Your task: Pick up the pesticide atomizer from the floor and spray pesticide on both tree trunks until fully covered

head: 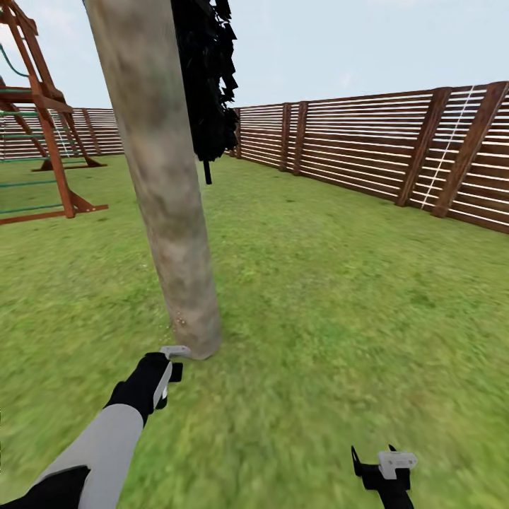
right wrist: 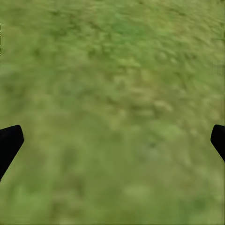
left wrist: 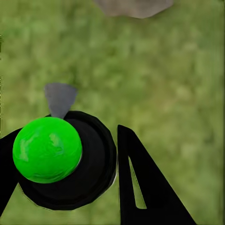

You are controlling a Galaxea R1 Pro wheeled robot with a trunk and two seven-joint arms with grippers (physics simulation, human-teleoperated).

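Your left pincer (head: 170, 367) sits low and left of centre in the head view, right at the foot of the trunk (head: 159, 162), which rises from there to the top edge of the frame, leaning slightly left. The left wrist view shows that pincer pinching the atomizer (left wrist: 65, 161): a round black body with a bright green cap, lying in the lower left of that frame between the black fingers (left wrist: 145, 183), with a small grey nozzle pointing up from it toward the grass. A grey patch at the top edge of the same frame looks like the base of the trunk.

Your right pincer (head: 382, 466) is at the bottom right of the head view, over open grass (head: 339, 297) and well apart from the trunk. In the right wrist view its two dark fingertips (right wrist: 9, 143) sit at the far left and far right edges, spread wide, with blurred lawn between them.

Dark blocky leaves (head: 208, 78) hang just right of the trunk near the top of the head view. A brown slat fence (head: 382, 148) runs across the right side, and a wooden play frame (head: 42, 120) stands at the upper left.
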